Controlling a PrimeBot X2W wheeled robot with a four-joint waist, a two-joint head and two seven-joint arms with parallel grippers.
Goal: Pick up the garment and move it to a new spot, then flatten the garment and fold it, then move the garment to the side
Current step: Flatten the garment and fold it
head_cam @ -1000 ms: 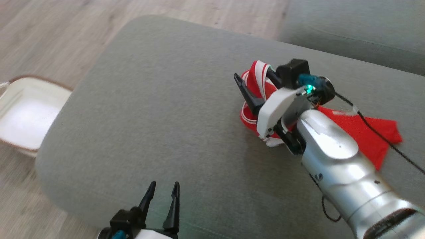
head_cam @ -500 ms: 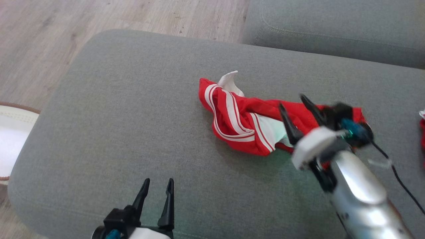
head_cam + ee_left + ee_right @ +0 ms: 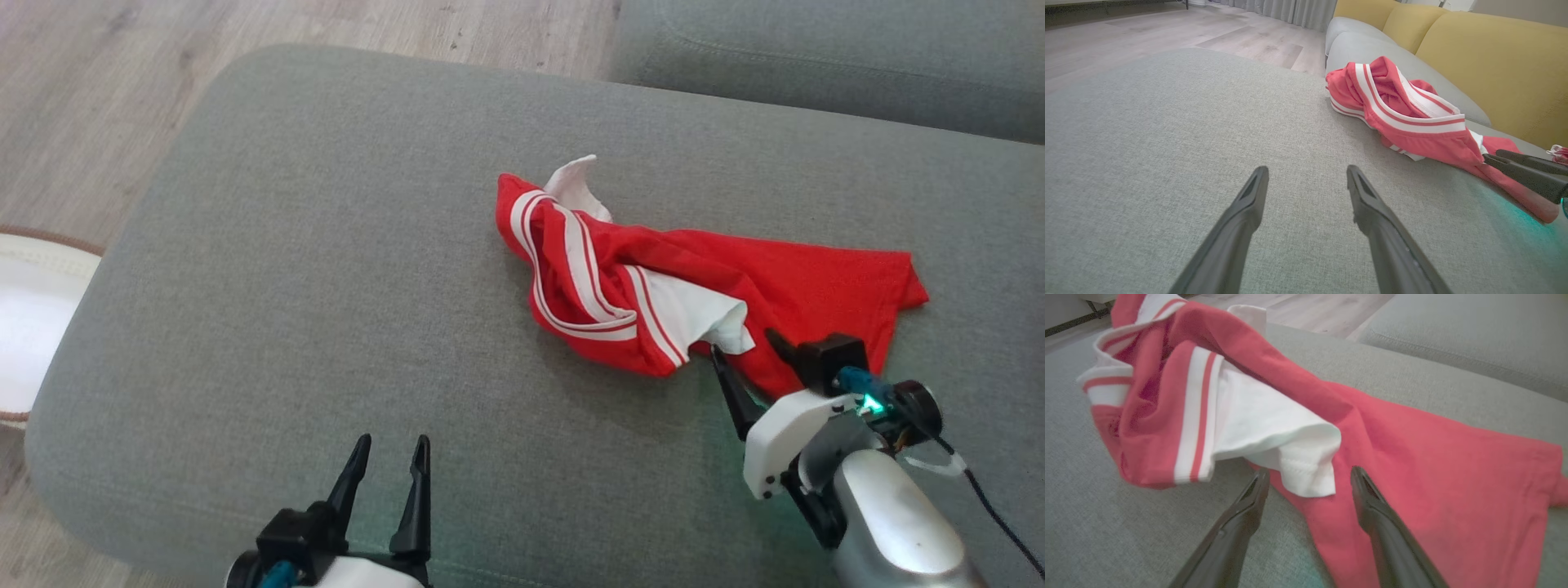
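One garment (image 3: 653, 282) on cushion (image 3: 326, 286), basket (image 3: 45, 260) beside.

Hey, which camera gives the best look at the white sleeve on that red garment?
The right wrist view: the white sleeve lies close, stitched hem sharp. The head view shows it small; the left wrist view catches a sliver.

Grey fabric sofa seat (image 3: 326, 286), second grey cushion (image 3: 816, 57) behind. Pale wood-plank floor (image 3: 98, 98). Yellow back cushions (image 3: 1494, 69), grey curtains (image 3: 1290, 10) far off. White basket (image 3: 37, 265) at left edge.
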